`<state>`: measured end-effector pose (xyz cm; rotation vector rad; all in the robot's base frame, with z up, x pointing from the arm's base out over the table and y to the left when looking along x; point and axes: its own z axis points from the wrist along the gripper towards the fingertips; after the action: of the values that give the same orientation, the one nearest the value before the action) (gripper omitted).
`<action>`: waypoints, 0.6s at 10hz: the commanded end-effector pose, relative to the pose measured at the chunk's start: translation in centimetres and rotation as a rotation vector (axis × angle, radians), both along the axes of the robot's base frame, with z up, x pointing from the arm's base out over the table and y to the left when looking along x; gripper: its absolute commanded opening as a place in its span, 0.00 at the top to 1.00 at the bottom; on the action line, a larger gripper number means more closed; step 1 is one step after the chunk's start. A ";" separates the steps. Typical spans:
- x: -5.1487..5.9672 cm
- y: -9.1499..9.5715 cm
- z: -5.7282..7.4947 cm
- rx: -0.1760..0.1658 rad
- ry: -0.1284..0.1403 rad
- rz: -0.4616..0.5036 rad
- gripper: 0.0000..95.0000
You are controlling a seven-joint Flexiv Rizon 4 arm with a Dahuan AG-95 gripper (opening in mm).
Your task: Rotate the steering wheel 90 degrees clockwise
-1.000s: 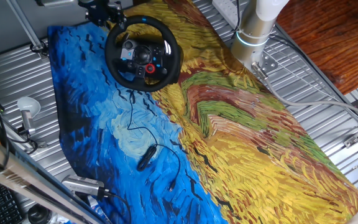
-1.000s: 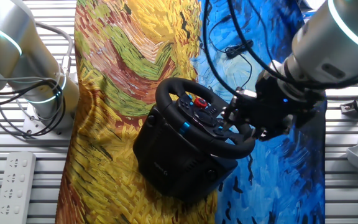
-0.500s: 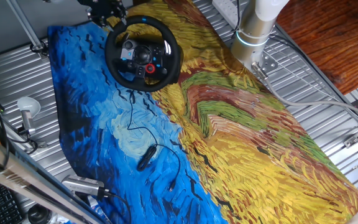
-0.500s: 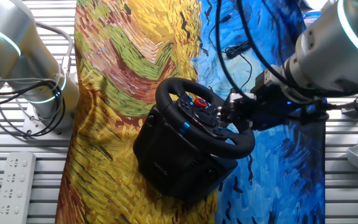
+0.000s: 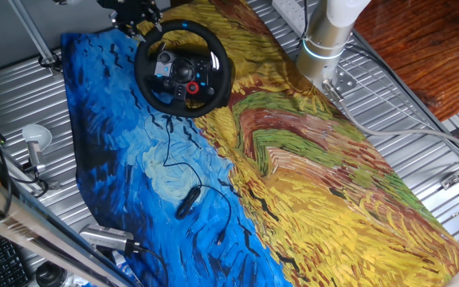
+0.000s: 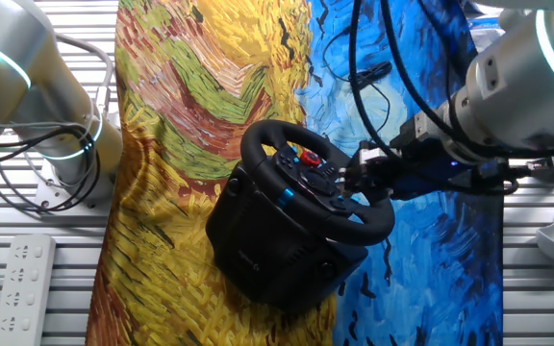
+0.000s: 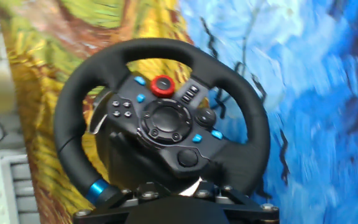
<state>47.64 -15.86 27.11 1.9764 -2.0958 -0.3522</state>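
The steering wheel (image 5: 183, 68) is black with a thick rim and a grey hub with a red button. It stands on its black base at the far end of the painted cloth. It also shows in the other fixed view (image 6: 311, 183) and fills the hand view (image 7: 163, 118). My gripper (image 5: 139, 22) is at the rim's upper left edge, against or very close to it (image 6: 362, 178). In the hand view only the gripper's dark body (image 7: 178, 190) shows, right by the near rim. The jaws stand partly open.
A small black oval device (image 5: 186, 202) with a thin cable lies on the blue part of the cloth (image 5: 134, 159). The arm's base (image 5: 325, 40) stands at the far right. A power strip (image 6: 22, 279) lies on the metal table beside the cloth.
The hand has turned and shifted slightly at the rim. The steering wheel has not visibly turned.
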 end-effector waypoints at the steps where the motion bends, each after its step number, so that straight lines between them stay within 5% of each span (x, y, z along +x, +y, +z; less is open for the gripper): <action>1: 0.6 0.2 0.0 -0.211 -0.145 -0.358 0.60; 2: 1.0 0.4 -0.2 -0.303 -0.158 -0.390 0.60; 4: 1.2 0.6 -0.4 -0.349 -0.152 -0.377 0.60; 6: 1.6 1.1 -0.9 -0.450 -0.142 -0.366 0.60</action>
<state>48.73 -15.01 26.57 1.6403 -2.3686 -0.0799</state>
